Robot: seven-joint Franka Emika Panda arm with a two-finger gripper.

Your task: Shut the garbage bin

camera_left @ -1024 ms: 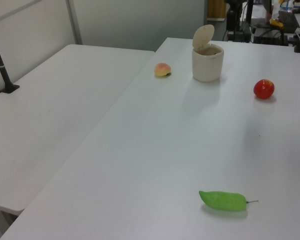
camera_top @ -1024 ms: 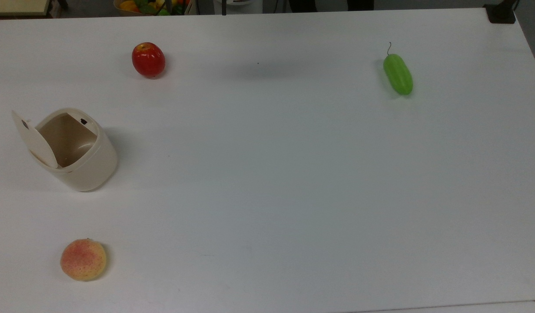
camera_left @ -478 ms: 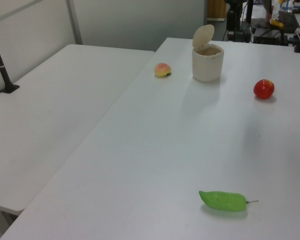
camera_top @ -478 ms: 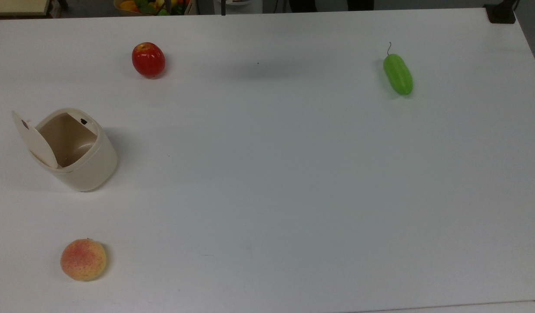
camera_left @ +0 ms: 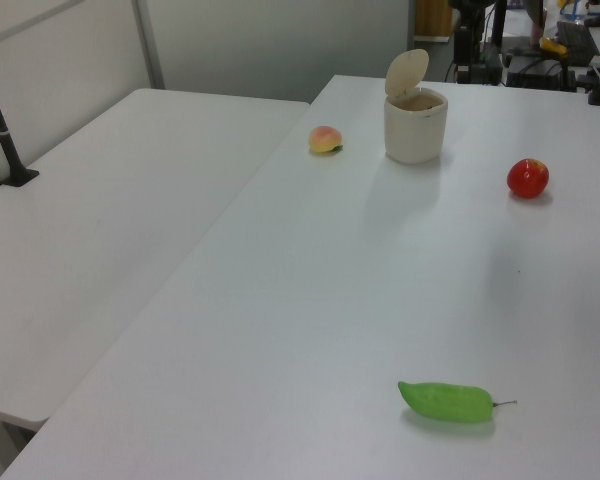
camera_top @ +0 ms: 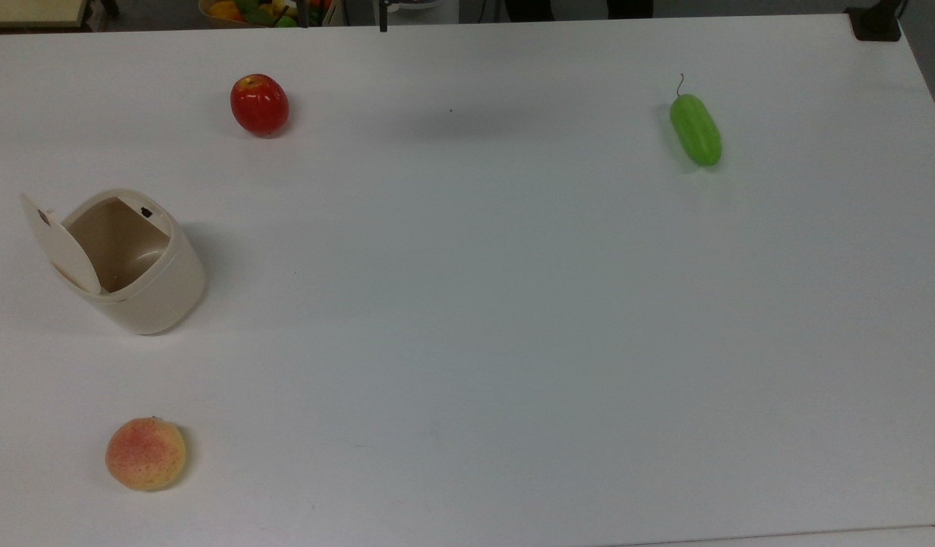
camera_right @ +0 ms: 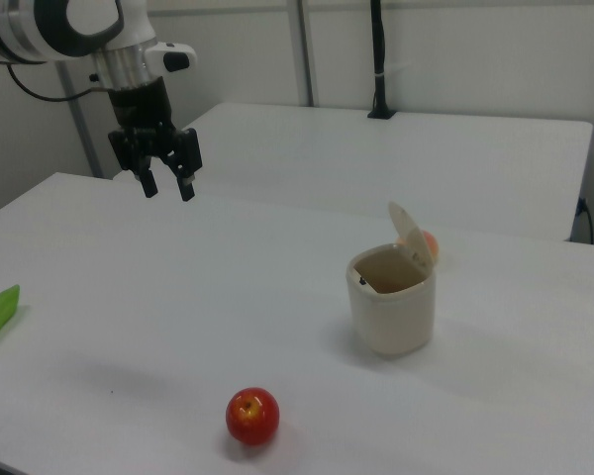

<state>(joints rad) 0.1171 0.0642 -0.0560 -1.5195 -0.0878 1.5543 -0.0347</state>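
Note:
The cream-beige garbage bin (camera_top: 140, 281) (camera_left: 415, 128) (camera_right: 392, 307) stands upright on the white table at the top view's left. Its flat lid (camera_top: 61, 247) (camera_left: 407, 72) (camera_right: 413, 236) is swung up on its hinge, and the inside looks bare. A small black mark sits near the rim. In the right view my gripper (camera_right: 168, 185) hangs high above the table, far to the left of the bin, open with nothing between its fingers.
A red apple (camera_top: 260, 105) (camera_right: 252, 416) lies behind the bin in the top view. A peach (camera_top: 146, 453) (camera_left: 325, 140) lies in front of it, and a green cucumber (camera_top: 695, 129) (camera_left: 446, 401) far right. A second white table (camera_left: 100, 220) adjoins.

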